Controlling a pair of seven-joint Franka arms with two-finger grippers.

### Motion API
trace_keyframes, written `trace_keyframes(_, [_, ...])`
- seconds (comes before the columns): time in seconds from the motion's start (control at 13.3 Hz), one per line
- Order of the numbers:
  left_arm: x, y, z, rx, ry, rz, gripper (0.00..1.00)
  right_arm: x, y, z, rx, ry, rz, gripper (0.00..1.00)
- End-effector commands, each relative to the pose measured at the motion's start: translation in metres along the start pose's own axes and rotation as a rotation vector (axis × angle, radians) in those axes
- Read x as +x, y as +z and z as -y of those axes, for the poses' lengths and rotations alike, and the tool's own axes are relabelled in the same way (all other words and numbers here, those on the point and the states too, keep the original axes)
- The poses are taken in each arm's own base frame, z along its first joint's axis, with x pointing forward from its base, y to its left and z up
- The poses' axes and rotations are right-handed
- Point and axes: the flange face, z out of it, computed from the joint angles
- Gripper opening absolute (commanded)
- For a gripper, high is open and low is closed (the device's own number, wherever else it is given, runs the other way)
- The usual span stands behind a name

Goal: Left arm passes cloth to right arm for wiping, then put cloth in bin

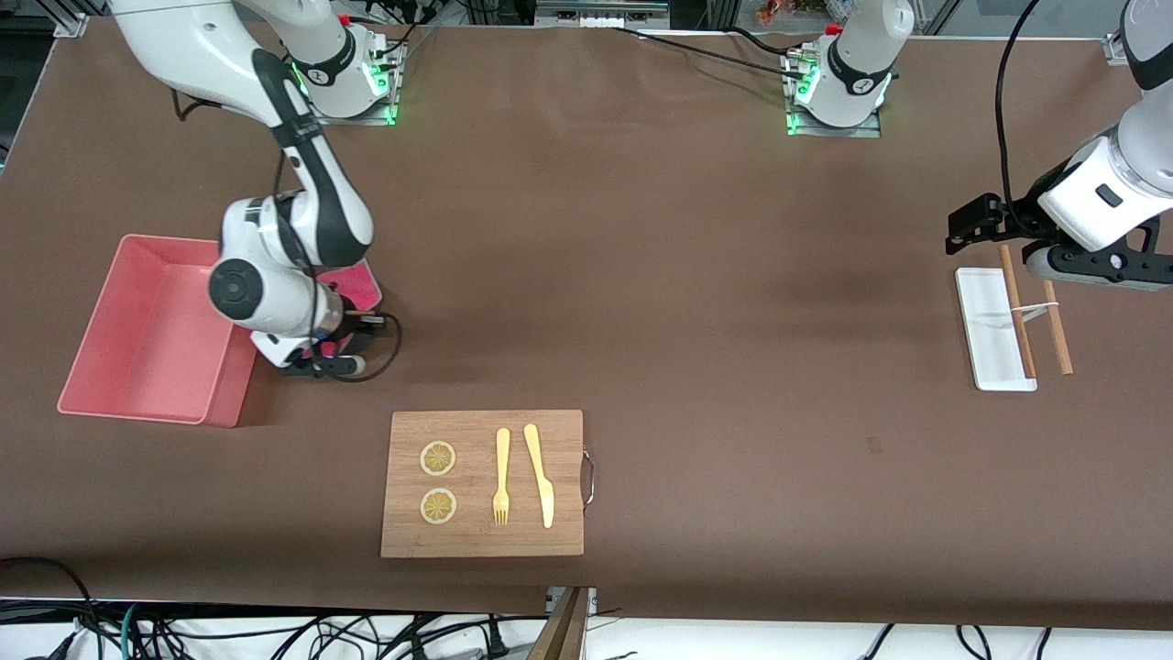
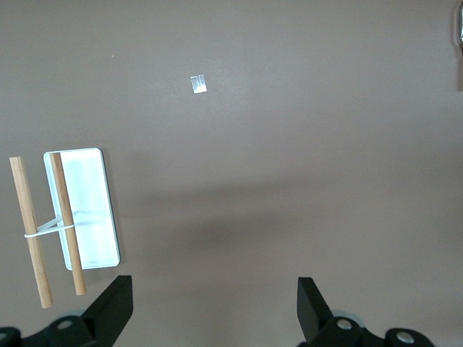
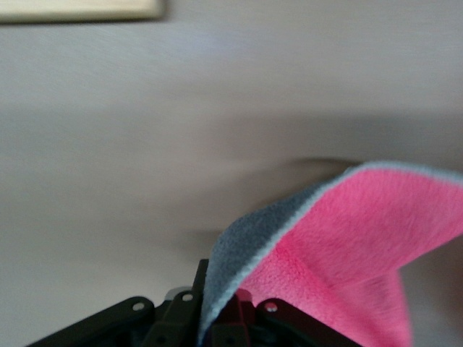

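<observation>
The cloth (image 1: 359, 284), magenta-red on one face and grey on the other, is pinched in my right gripper (image 1: 323, 359), which is shut on it low over the table beside the pink bin (image 1: 137, 335). In the right wrist view the cloth (image 3: 347, 231) fans out from the closed gripper (image 3: 231, 318), grey edge up. The bin has nothing in it. My left gripper (image 1: 1090, 268) waits open over the table at the left arm's end, above the white tray; in its wrist view the gripper (image 2: 215, 311) holds nothing between its spread fingers.
A wooden cutting board (image 1: 481, 541) with two lemon slices, a yellow fork (image 1: 501, 477) and a knife (image 1: 540, 475) lies nearer the front camera. A small white tray (image 1: 985, 307) with two banded wooden sticks (image 1: 1017, 312) lies under the left arm. A pale mark (image 2: 198, 84) sits on the mat.
</observation>
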Motion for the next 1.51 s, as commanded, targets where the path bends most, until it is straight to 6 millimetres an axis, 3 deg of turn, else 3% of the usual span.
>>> trace_keyframes(0.0, [0.002,-0.005,-0.001,0.009,-0.001,0.011,1.0,0.004,0.006,0.072,0.016,0.087,-0.01,0.0])
trace_keyframes(0.23, [0.002,-0.004,-0.003,0.009,0.003,0.011,1.0,-0.012,0.004,0.148,0.069,0.184,-0.008,0.0])
trace_keyframes(0.45, [0.002,-0.005,-0.005,0.009,0.007,0.011,1.0,-0.028,-0.022,0.22,0.148,0.274,-0.019,0.0])
trace_keyframes(0.6, [0.002,-0.005,-0.005,0.009,0.007,0.011,1.0,-0.041,-0.039,0.253,0.188,0.311,-0.008,0.0])
trace_keyframes(0.75, [0.002,-0.005,-0.005,0.009,0.006,0.011,1.0,-0.047,-0.057,0.264,0.196,0.326,0.014,0.0])
trace_keyframes(0.9, [0.002,-0.005,-0.006,0.009,0.009,0.013,1.0,-0.04,-0.071,0.246,0.176,0.339,0.047,0.0])
trace_keyframes(1.05, [0.002,-0.005,-0.006,0.009,0.009,0.013,1.0,-0.025,-0.081,0.201,0.153,0.336,0.092,0.0])
trace_keyframes(1.13, [0.002,-0.005,-0.006,0.009,0.009,0.013,1.0,-0.02,-0.078,0.177,0.135,0.292,0.124,0.0])
trace_keyframes(1.43, [0.001,-0.003,-0.006,0.009,0.009,0.022,1.0,0.006,-0.038,0.057,0.094,0.184,0.189,0.0])
